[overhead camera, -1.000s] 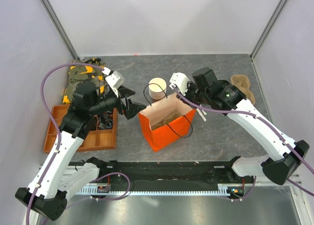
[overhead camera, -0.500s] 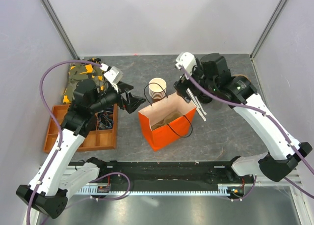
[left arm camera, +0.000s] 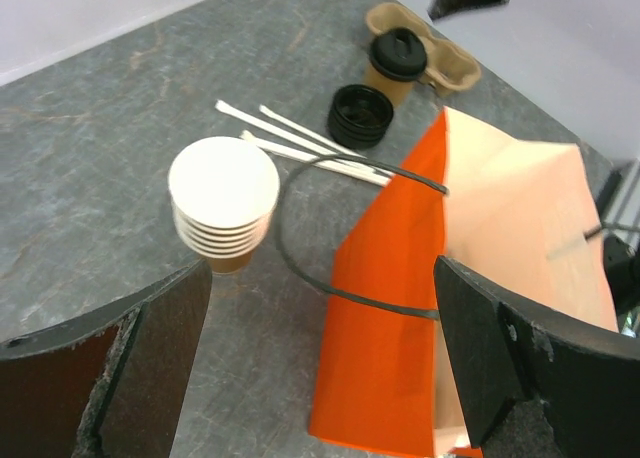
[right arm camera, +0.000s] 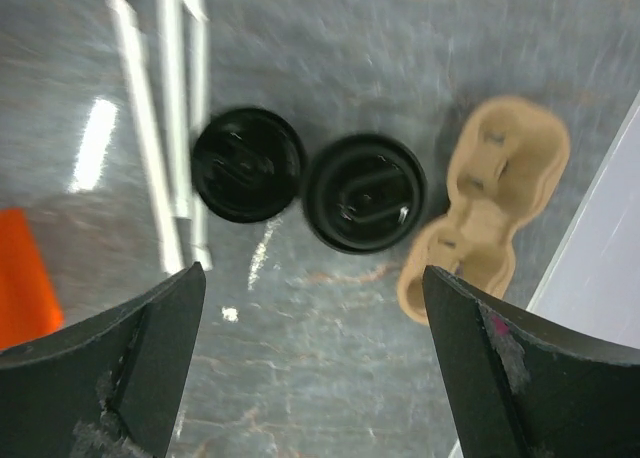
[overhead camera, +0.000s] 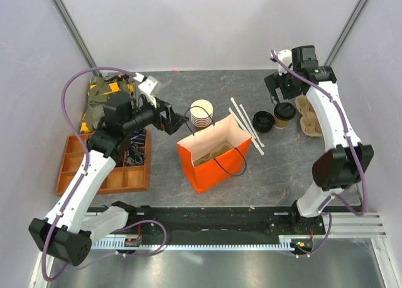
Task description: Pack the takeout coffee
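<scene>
The takeout coffee (overhead camera: 284, 114), a small tan cup with a black lid, stands on the table at the back right, between a loose black lid (overhead camera: 262, 121) and a tan cup carrier (overhead camera: 309, 115). My right gripper (overhead camera: 281, 97) hangs open just behind and above it; the right wrist view looks straight down on its lid (right arm camera: 365, 192) from the open gripper (right arm camera: 315, 368). The orange bag (overhead camera: 213, 153) stands open at mid-table. My left gripper (overhead camera: 180, 121) is open to the bag's left, holding nothing. In the left wrist view that gripper (left arm camera: 320, 378) frames the bag (left arm camera: 400, 308), with the coffee (left arm camera: 398, 63) far behind.
A stack of lidless tan cups (overhead camera: 201, 114) stands just behind the bag. White straws (overhead camera: 246, 126) lie between the bag and the loose lid. An orange parts tray (overhead camera: 103, 165) and a camouflage cloth (overhead camera: 103, 99) sit at the left. Walls close in the back and sides.
My right gripper left the bag's far rim, opened wide and swung to the back right above the coffee. My left gripper shifted slightly right and back, still open.
</scene>
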